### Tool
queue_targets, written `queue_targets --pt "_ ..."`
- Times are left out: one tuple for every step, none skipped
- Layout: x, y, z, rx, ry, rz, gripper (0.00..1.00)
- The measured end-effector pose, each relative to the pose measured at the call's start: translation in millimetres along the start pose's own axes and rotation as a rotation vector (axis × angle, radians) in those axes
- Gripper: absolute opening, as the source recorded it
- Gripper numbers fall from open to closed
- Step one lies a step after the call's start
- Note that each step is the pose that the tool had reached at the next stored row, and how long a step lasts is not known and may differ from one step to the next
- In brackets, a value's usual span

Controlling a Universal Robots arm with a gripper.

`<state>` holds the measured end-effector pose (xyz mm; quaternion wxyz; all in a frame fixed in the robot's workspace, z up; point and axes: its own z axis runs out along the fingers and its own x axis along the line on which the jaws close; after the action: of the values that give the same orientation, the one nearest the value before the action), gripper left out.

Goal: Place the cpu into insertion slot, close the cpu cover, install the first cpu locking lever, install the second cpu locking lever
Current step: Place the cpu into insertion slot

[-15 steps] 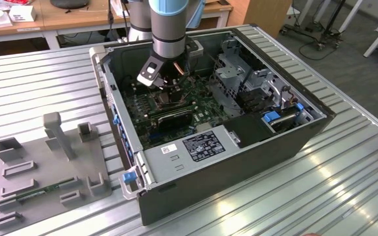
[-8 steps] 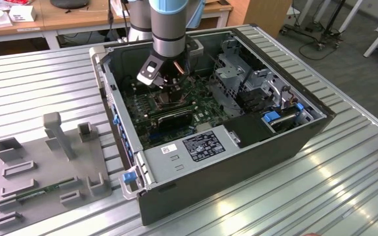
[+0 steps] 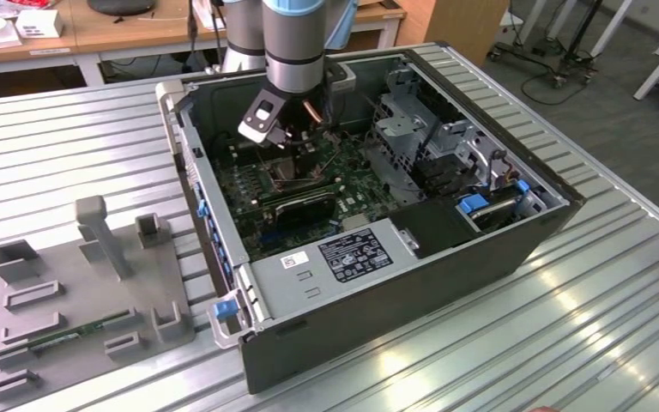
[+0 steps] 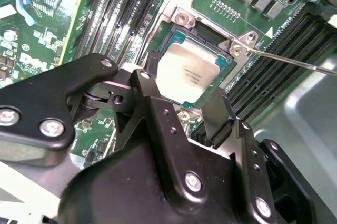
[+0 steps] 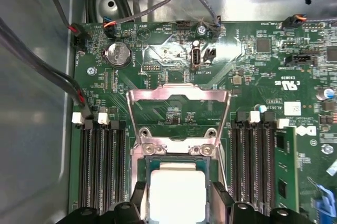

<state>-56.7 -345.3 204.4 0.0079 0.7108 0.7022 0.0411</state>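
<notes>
The cpu (image 4: 192, 71) (image 5: 176, 192), a pale silvery square, lies in the insertion slot (image 4: 181, 18) (image 5: 176, 150) on the green motherboard. My gripper (image 4: 184, 95) (image 5: 179, 203) is low over it, one black finger out past each of two opposite cpu edges, not shut on it. The cpu cover (image 5: 179, 95), a silvery frame with a big window, is swung open past the slot's far side. A thin locking lever (image 4: 295, 60) sticks out as a bare wire beside the slot. In the exterior view the gripper (image 3: 289, 146) reaches down into the open computer case above the slot (image 3: 295, 176).
Long black memory slots (image 5: 102, 166) (image 5: 253, 161) flank the socket. Cables (image 5: 79, 97) run along the case wall. A drive cage (image 3: 421, 129) and the power supply (image 3: 341, 257) crowd the case. A grey fixture plate (image 3: 78, 292) lies on the table at the exterior view's left.
</notes>
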Motion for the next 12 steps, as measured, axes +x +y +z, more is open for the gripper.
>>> queue_targets --pt "0.1 0.1 -1.7 0.0000 0.0001 0.000 0.60" --pt "0.2 0.2 -3.4 -0.0001 0.0001 0.000 0.60" --pt "0.2 0.3 -5.0 -0.0001 0.0001 0.000 0.60" --pt "0.3 0.4 -6.6 -0.0001 0.0001 0.000 0.60" --pt "0.4 0.6 -8.1 0.0000 0.0000 0.000 0.60" --pt "0.4 0.6 -9.3 0.0000 0.0000 0.000 0.60" --pt "0.5 0.7 -9.9 0.0000 0.0000 0.000 0.60" --pt "0.5 0.7 -10.0 -0.0001 0.0002 0.000 0.60" --pt "0.5 0.7 -10.0 -0.0002 0.0002 0.000 0.60" --pt "0.5 0.7 -10.0 -0.0001 0.0003 0.000 0.60" --pt "0.5 0.7 -10.1 -0.0001 0.0002 0.000 0.60" --pt "0.5 0.7 -10.1 0.0000 0.0001 0.000 0.60"
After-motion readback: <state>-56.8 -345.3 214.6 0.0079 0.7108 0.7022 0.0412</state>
